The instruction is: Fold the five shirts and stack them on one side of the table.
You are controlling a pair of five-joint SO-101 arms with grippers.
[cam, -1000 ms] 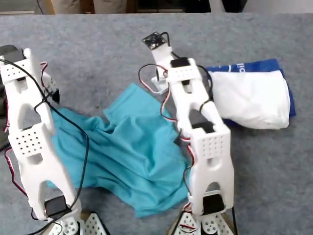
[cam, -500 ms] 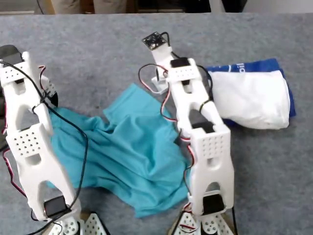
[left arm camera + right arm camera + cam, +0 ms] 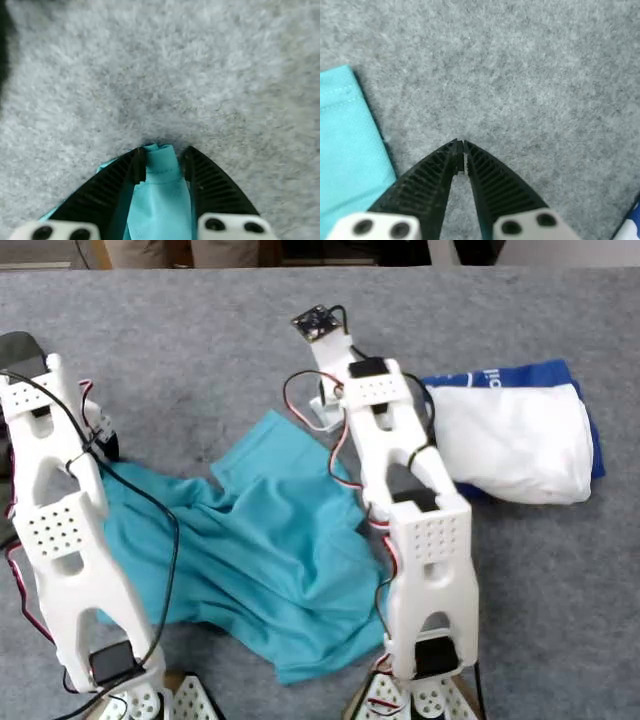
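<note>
The table [image 3: 210, 70] is fuzzy grey felt, kinda rough and totally matt. The teal shirt [image 3: 160, 200] between the open fingers of the left gripper [image 3: 162, 152] is soft matt knit cloth with a stitched hem. That one and the right gripper [image 3: 461, 144] are ribbed matt black plastic, on smooth white plastic arms [image 3: 430, 550].

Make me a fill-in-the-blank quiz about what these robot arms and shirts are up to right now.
The left gripper is open around the edge of the crumpled shirt, whose colour is ____.
The right gripper is shut and holds ____.
The blue shirt lies ____ the folded white shirt.
Missing words: teal; nothing; under.
</note>
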